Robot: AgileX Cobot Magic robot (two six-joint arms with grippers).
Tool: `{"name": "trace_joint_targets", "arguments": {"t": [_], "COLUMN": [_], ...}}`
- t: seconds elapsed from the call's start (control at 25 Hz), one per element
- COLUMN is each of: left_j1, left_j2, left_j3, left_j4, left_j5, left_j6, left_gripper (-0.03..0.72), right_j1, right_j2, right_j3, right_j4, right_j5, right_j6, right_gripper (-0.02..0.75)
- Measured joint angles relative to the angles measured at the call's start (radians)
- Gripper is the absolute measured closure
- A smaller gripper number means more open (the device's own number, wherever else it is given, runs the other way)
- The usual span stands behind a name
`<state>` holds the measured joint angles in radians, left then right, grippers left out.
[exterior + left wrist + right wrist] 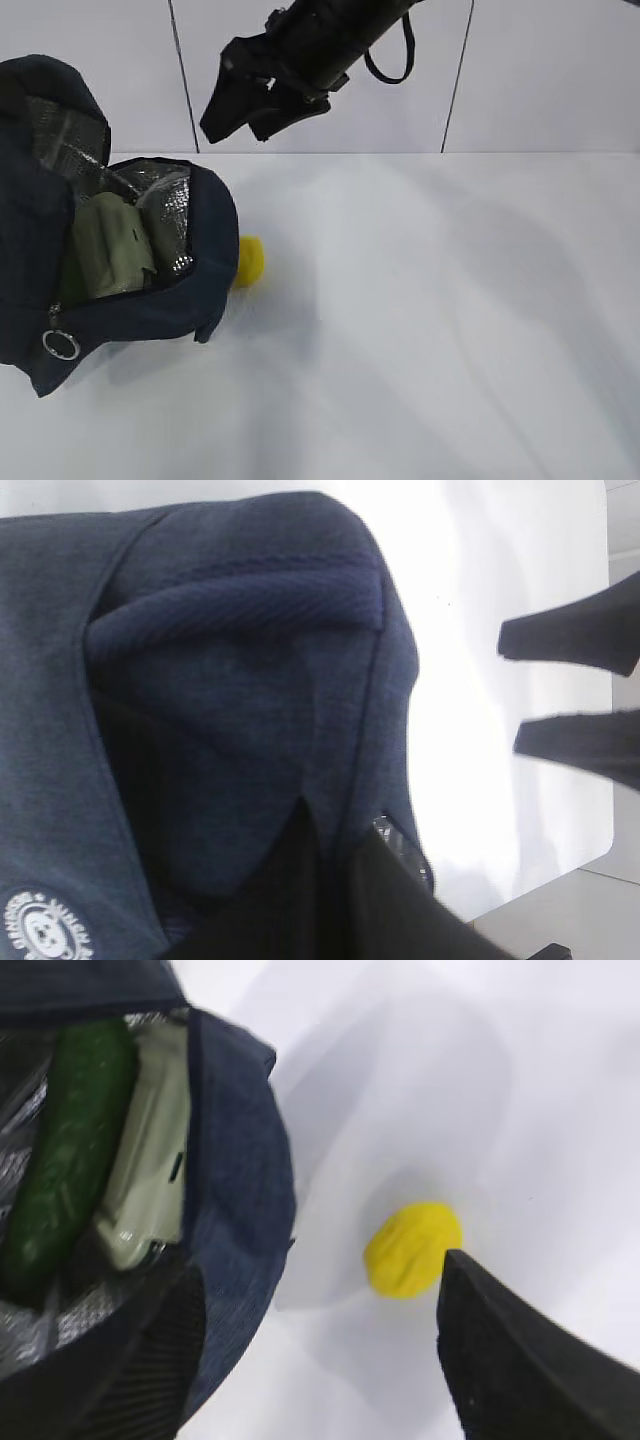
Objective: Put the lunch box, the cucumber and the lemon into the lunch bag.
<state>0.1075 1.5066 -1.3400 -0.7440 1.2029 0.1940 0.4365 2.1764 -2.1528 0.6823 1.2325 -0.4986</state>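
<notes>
1. The lunch bag (pixel 150 300) sits at about 9 o'clock on the white worktop (pixel 450 330), its mouth gaping toward the camera and its silver foil lining showing.
2. Inside the bag lies the lunch box (pixel 150 1150), its pale sage-green lid up, resting against the foil wall.
3. The cucumber (pixel 65 1150) is also in the bag, lying lengthwise at the lunch box's 9 o'clock side in the right wrist view and touching it.
4. The lemon (pixel 412 1250) is outside, on the worktop just beside the bag's outer wall, at about 3 o'clock from the bag's mouth in the exterior view.
5. The right gripper (pixel 240 125) hangs above the worktop near 12 o'clock, jaws spread apart and holding nothing; the lemon lies below between its two fingers in the wrist view.
6. The left gripper (pixel 345 900) is pressed close against the bag's navy fabric by the white round logo (pixel 40 930), jaws clenched; whether they pinch the fabric cannot be told.
</notes>
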Motion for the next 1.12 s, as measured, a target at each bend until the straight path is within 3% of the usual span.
{"name": "trace_joint_targets", "arguments": {"t": [0.28, 1.12], "left_j1": [0.004, 0.004], "left_j2": [-0.004, -0.020], "left_j3": [-0.005, -0.036], "left_j4": [0.007, 0.146], "left_j5": [0.010, 0.040], "left_j6": [0.000, -0.036], "left_gripper": [0.695, 0.695], "right_j1": [-0.020, -0.020], "right_j2": [0.002, 0.245], "right_j3": [0.000, -0.006], "right_j4": [-0.104, -0.130], "right_j5": [-0.083, -0.177], "right_j6": [0.040, 0.074], "right_gripper": [0.190, 0.190]}}
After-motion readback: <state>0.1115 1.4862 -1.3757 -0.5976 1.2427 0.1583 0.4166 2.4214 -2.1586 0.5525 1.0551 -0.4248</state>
